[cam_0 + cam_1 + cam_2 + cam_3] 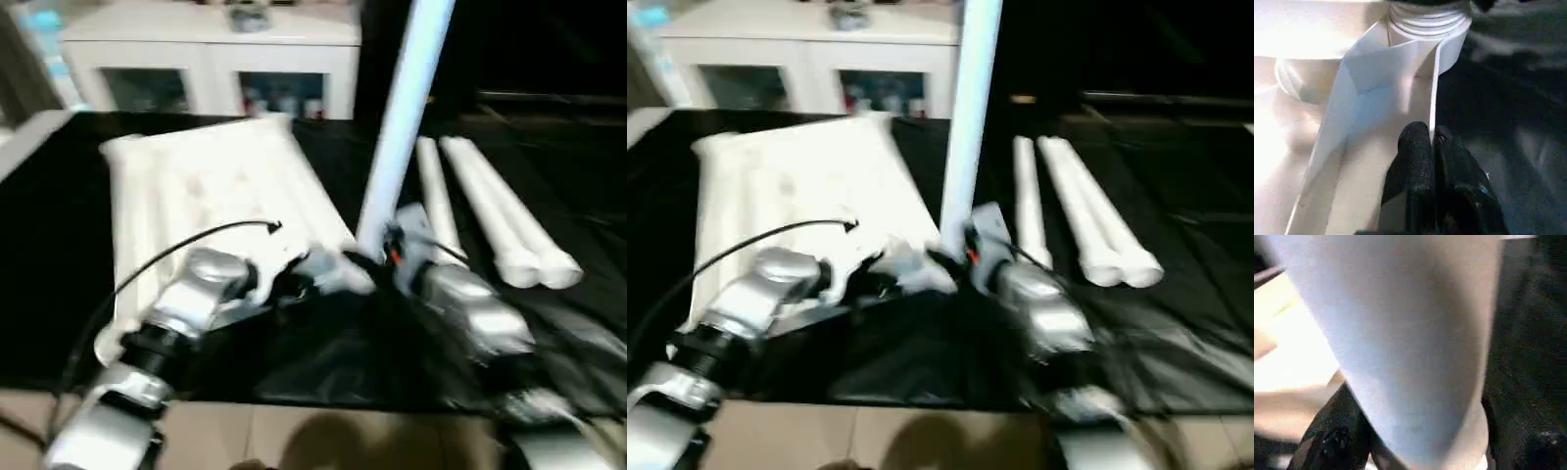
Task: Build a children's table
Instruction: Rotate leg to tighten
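Head views: table top [211, 196] lies underside-up on the black tabletop [59, 274]. Right tool [377, 250] holds one leg [402, 117] upright at the top's near corner; three legs [490, 220] lie beyond it.
Left wrist: left tool [1431, 147] pinches shut on the top's rib [1434, 88], just below the corner socket [1430, 24].
Right wrist: the leg sits between the right tool's fingers [1332, 435].

Left gripper [1432, 147] jaws pinched (on rib), right gripper [1415, 450] clamped
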Controlling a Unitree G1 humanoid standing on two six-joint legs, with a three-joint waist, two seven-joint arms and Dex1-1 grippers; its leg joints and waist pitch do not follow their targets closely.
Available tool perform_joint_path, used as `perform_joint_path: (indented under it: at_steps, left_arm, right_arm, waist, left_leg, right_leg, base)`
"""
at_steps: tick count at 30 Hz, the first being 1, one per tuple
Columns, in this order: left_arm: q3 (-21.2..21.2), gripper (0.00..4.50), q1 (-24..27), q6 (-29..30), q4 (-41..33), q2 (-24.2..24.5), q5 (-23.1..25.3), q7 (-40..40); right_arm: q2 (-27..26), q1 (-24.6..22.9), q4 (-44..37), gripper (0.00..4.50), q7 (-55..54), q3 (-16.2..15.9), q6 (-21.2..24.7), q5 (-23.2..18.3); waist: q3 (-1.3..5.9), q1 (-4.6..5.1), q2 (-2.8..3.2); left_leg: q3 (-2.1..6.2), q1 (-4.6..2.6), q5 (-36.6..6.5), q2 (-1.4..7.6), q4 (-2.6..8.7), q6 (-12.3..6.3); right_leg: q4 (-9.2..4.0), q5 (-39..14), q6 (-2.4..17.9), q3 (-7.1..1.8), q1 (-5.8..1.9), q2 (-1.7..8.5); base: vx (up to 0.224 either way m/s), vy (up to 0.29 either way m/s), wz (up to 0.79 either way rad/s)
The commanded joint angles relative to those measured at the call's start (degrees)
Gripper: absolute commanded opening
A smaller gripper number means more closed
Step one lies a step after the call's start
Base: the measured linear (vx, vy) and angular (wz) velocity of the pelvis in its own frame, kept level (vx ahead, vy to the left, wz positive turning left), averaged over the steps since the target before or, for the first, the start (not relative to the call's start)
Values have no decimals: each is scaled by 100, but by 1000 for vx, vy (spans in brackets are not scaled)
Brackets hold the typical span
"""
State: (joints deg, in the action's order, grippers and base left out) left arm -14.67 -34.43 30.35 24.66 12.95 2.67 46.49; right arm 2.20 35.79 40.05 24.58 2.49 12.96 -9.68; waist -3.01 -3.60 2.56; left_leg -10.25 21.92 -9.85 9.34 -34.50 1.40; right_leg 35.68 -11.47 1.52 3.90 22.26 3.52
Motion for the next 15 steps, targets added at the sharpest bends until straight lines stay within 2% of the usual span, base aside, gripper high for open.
perform_joint_path:
  at_steps: [1, 4, 5, 6, 7, 8, 11, 15]
  left_arm:
    - [242, 0, -182, 190, -555, -295, -85, -475]
    - [171, 0, -198, 254, -633, -315, 13, -592]
    - [132, 0, -199, 215, -630, -294, 37, -582]
    - [104, 0, -183, 258, -675, -284, 39, -595]
    - [91, 0, -168, 303, -715, -281, 36, -607]
    - [68, 0, -152, 303, -734, -260, 39, -589]
    - [-16, 0, -63, 296, -817, -153, 47, -480]
    - [-69, 0, -25, 164, -767, -43, 62, -350]
  right_arm:
    - [-427, 68, 688, 269, -270, -106, 225, -59]
    - [-556, 217, 871, 269, -416, 30, 223, -77]
    - [-564, 231, 891, 269, -402, 62, 225, -106]
    - [-579, 264, 955, 269, -413, 103, 196, -102]
    - [-587, 285, 1002, 303, -421, 125, 170, -89]
    - [-586, 300, 1035, 323, -422, 137, 151, -91]
    - [-551, 369, 1194, 337, -397, 147, -27, -34]
    - [-474, 348, 1172, 377, -326, 112, -214, 48]
  waist:
    - [363, -22, -4]
    - [390, -26, -9]
    - [402, -34, -37]
    - [406, -43, -23]
    - [403, -38, -14]
    - [403, -41, -12]
    - [379, -17, 20]
    - [378, -1, 18]
  left_leg:
    - [224, -92, -1668, 388, 477, 150]
    - [188, -52, -1187, 358, 422, -83]
    - [179, -36, -977, 360, 415, -176]
    - [182, -35, -915, 364, 409, -210]
    - [178, -37, -897, 372, 407, -245]
    - [175, -41, -909, 377, 407, -250]
    - [184, -66, -1227, 390, 433, -161]
    - [180, -72, -1314, 397, 448, -87]
  right_leg:
    - [-504, -1427, 1168, -326, -216, 590]
    - [-493, -962, 1258, -321, -249, 592]
    - [-470, -706, 1282, -309, -260, 573]
    - [-454, -618, 1299, -305, -262, 574]
    - [-450, -567, 1317, -297, -256, 565]
    - [-450, -570, 1324, -295, -253, 567]
    - [-489, -955, 1307, -296, -236, 573]
    - [-485, -930, 1293, -304, -226, 552]
  base:
    - [0, 0, 0]
    - [0, 0, 0]
    - [0, 0, 0]
    - [0, 0, 0]
    - [0, 0, 0]
    - [0, 0, 0]
    - [0, 0, 0]
    - [0, 0, 0]
